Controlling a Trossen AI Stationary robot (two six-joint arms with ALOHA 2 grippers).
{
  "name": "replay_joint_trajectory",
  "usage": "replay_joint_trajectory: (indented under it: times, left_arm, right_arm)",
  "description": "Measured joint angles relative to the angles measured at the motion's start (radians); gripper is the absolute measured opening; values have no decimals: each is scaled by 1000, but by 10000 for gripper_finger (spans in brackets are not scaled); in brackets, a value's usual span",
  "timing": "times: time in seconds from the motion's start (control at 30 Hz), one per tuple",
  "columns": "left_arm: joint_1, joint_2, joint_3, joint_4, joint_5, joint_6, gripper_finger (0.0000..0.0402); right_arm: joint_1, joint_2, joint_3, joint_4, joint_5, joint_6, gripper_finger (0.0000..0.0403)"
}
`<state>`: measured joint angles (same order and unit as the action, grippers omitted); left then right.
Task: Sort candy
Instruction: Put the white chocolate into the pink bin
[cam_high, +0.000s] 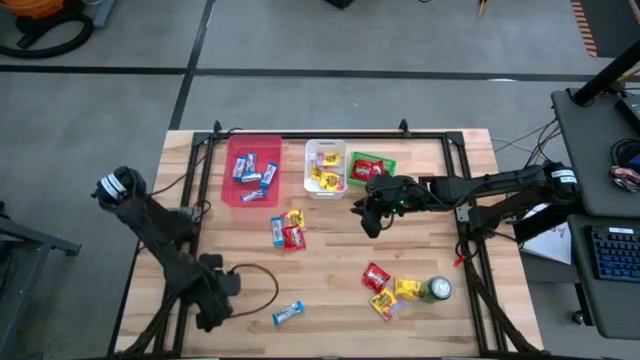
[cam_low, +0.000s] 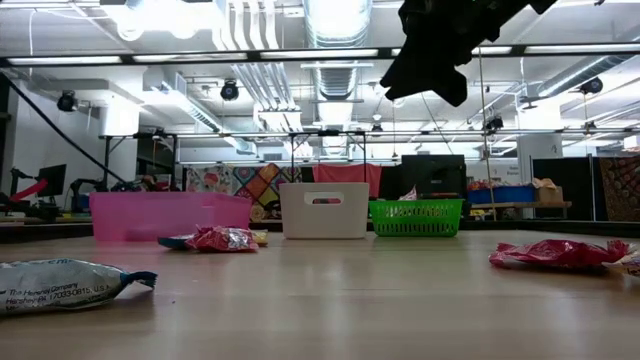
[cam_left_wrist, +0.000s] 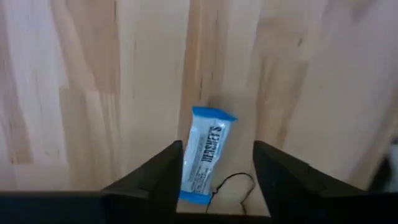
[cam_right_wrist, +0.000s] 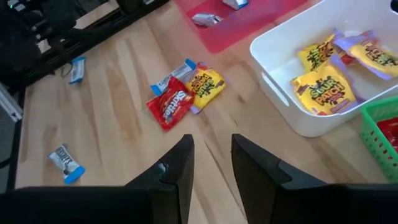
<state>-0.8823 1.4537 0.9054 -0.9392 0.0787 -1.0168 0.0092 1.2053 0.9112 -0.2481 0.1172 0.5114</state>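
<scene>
Sweets lie loose on the wooden table: a blue-and-silver bar (cam_high: 288, 313) near the front edge, a mixed heap of red, yellow and blue (cam_high: 288, 231) in the middle, and red and yellow packets (cam_high: 388, 290) at the front right. My left gripper (cam_left_wrist: 216, 168) is open and low. The bar (cam_left_wrist: 206, 155) lies flat ahead of it, between the lines of its fingers, untouched. My right gripper (cam_right_wrist: 211, 163) is open, empty and raised, in front of the white bin (cam_high: 326, 167); it looks down on the middle heap (cam_right_wrist: 183, 93).
Three bins stand in a row at the far side: a pink tray (cam_high: 253, 170) with blue bars, the white bin with yellow packets (cam_right_wrist: 323, 81), and a green basket (cam_high: 372, 167) with red ones. A green can (cam_high: 436, 290) stands front right. A black cable loop (cam_high: 255, 285) lies front left.
</scene>
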Motion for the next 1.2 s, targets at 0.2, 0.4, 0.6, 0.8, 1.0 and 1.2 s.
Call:
replay_joint_trajectory:
  times: [0.2, 0.4, 0.6, 0.8, 1.0, 1.2]
  left_arm:
    - [-56, 115, 0, 0, -1, -22, 209]
    - [-56, 200, -1, 0, -1, -14, 202]
    - [-57, 232, 1, 12, 4, 9, 181]
    - [-58, 229, 1, 22, -1, 10, 145]
    - [-56, 221, 15, 23, -25, 12, 86]
    - [-49, 218, 73, 17, -71, 16, 43]
  right_arm:
    - [0, 0, 0, 0, 18, -10, 98]
    - [0, 0, 0, 1, 17, -12, 98]
    - [0, 0, 0, 1, 17, -15, 98]
    - [0, 0, 0, 1, 15, -18, 98]
    - [0, 0, 0, 0, 15, -42, 98]
    - [0, 0, 0, 0, 15, -55, 98]
